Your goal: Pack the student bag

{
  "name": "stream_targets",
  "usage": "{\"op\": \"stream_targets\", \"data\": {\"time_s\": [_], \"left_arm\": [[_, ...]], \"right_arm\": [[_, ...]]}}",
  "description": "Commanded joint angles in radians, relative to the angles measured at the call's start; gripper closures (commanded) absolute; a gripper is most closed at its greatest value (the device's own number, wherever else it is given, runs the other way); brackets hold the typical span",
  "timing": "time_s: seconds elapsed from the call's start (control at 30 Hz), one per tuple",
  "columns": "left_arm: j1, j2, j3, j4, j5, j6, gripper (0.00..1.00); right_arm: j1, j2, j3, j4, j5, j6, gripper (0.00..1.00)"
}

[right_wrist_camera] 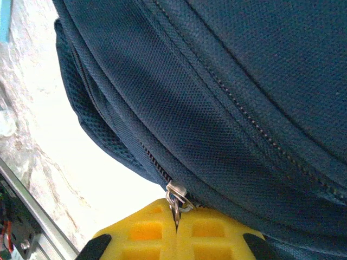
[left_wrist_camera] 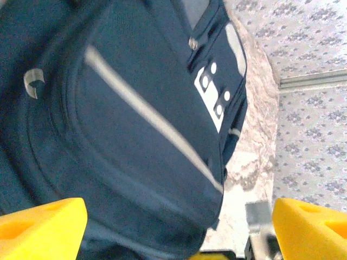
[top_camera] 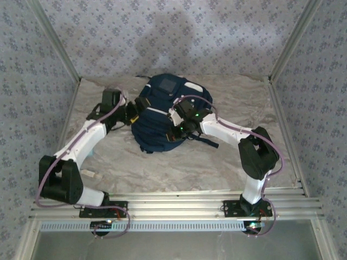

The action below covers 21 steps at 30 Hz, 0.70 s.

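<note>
The student bag (top_camera: pixel 162 116), navy blue with a grey patch (top_camera: pixel 168 85), lies in the middle of the table. My left gripper (top_camera: pixel 132 112) is at its left side. In the left wrist view its yellow fingers (left_wrist_camera: pixel 43 227) stand wide open, with the bag's striped fabric (left_wrist_camera: pixel 135 108) and white tab (left_wrist_camera: pixel 209 97) just beyond them and nothing gripped. My right gripper (top_camera: pixel 180 129) is over the bag's near right part. In the right wrist view that gripper (right_wrist_camera: pixel 177 215) is shut on the metal zipper pull (right_wrist_camera: pixel 176 197), at the end of a zip along the bag's edge (right_wrist_camera: pixel 244 81).
The marbled table top (top_camera: pixel 217 168) stretches in front of the bag to the aluminium rail (top_camera: pixel 179 208) at the near edge. Patterned walls close in the left, back and right. A small white item (top_camera: pixel 89 174) lies by the left arm's elbow.
</note>
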Motion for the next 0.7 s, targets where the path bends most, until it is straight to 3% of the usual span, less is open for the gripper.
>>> {"op": "stream_targets", "data": {"time_s": [0.0, 0.37, 0.5, 0.53, 0.57, 0.63, 0.67], "left_arm": [[-0.025, -0.028, -0.114, 0.115, -0.034, -0.180, 0.13], [-0.133, 0.076, -0.164, 0.311, -0.070, -0.354, 0.17], [-0.164, 0.154, -0.124, 0.361, -0.071, -0.366, 0.25], [-0.170, 0.175, -0.110, 0.364, -0.067, -0.361, 0.30], [-0.173, 0.191, -0.102, 0.371, -0.063, -0.358, 0.42], [-0.175, 0.217, -0.101, 0.388, -0.056, -0.361, 0.78], [-0.175, 0.222, -0.104, 0.389, -0.057, -0.360, 0.88]], "right_arm": [[-0.001, -0.008, 0.030, 0.125, -0.020, 0.057, 1.00], [0.047, -0.005, 0.044, 0.206, -0.050, 0.069, 1.00], [0.068, -0.010, 0.039, 0.194, -0.058, 0.046, 1.00], [0.069, -0.015, 0.035, 0.192, -0.059, 0.040, 1.00], [0.070, -0.019, 0.035, 0.186, -0.060, 0.034, 1.00], [0.070, -0.027, 0.029, 0.161, -0.058, 0.015, 1.00], [0.068, -0.029, 0.029, 0.141, -0.057, 0.001, 1.00]]}}
